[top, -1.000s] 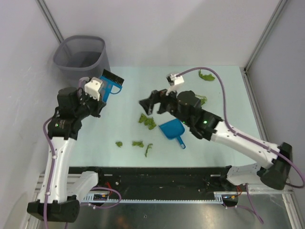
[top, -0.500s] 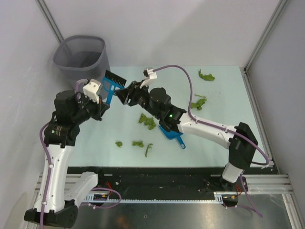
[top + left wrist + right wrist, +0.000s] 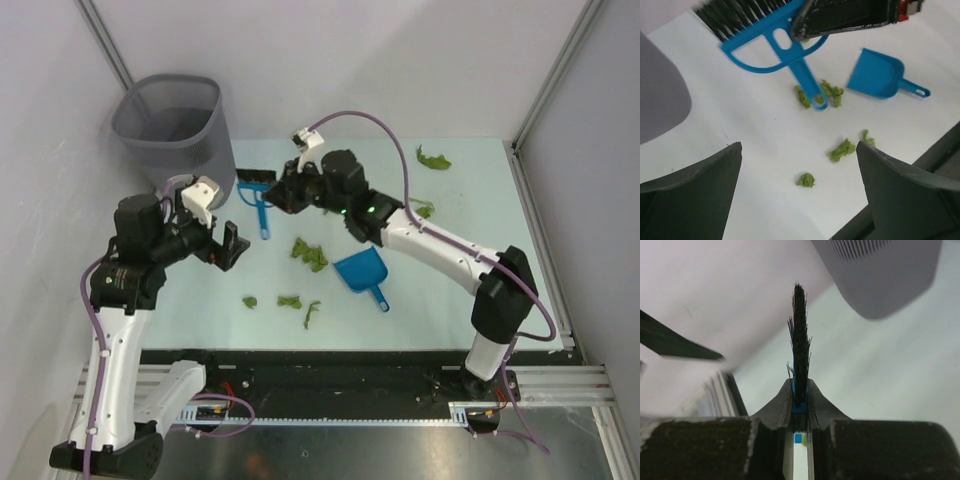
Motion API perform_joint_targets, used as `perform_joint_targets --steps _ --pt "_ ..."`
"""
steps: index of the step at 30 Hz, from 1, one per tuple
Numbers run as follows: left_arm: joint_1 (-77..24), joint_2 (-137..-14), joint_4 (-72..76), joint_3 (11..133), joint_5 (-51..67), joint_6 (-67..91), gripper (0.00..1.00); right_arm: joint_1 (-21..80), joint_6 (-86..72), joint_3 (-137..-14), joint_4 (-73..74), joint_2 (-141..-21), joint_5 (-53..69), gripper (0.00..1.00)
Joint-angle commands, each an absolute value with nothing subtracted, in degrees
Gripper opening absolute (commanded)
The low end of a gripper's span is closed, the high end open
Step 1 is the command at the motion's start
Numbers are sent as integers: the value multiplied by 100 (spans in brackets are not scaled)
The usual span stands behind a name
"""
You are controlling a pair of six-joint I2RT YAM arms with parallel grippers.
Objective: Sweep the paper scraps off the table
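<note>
Where the paper scraps (image 3: 310, 253) lie, one clump sits near the middle of the table (image 3: 450, 300). Three smaller bits lie nearer the arms' bases, and two more lie well apart toward the far right. The blue dustpan (image 3: 362, 272) rests just right of the central clump. Farther back, the right gripper (image 3: 283, 190) is clamped on the head of the blue brush (image 3: 262, 205), near the grey wastebasket (image 3: 172, 118). The left gripper (image 3: 228, 246) hovers nearby, jaws spread wide, holding nothing.

Blue brush (image 3: 259, 200), blue dustpan (image 3: 360, 270), grey mesh wastebasket (image 3: 195, 140) far-left corner.
</note>
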State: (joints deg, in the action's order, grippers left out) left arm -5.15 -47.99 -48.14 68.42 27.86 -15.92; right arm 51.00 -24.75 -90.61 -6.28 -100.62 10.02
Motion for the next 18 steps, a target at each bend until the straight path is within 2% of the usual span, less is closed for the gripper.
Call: perform_joint_targets --steps 1,3,8,13,18 --pt "-545 -4746 -5098 7215 3690 -1943 100 4509 -437 -9080 1351 -9248 3666 0" --pt "-545 -4877 -5098 7260 4261 -1899 100 4491 191 -9018 2139 -9080 4033 0" --pt "-676 -5019 -5150 7435 5368 -1986 100 4614 1386 -9351 3452 -9034 4061 0" --pt "-2053 -5185 -5185 7532 4642 -1881 100 5176 2091 -10263 4446 -9404 4166 0" --pt "-2329 -5256 -5431 7498 4763 -2083 100 5344 2145 -10626 4553 -9589 4069 0"
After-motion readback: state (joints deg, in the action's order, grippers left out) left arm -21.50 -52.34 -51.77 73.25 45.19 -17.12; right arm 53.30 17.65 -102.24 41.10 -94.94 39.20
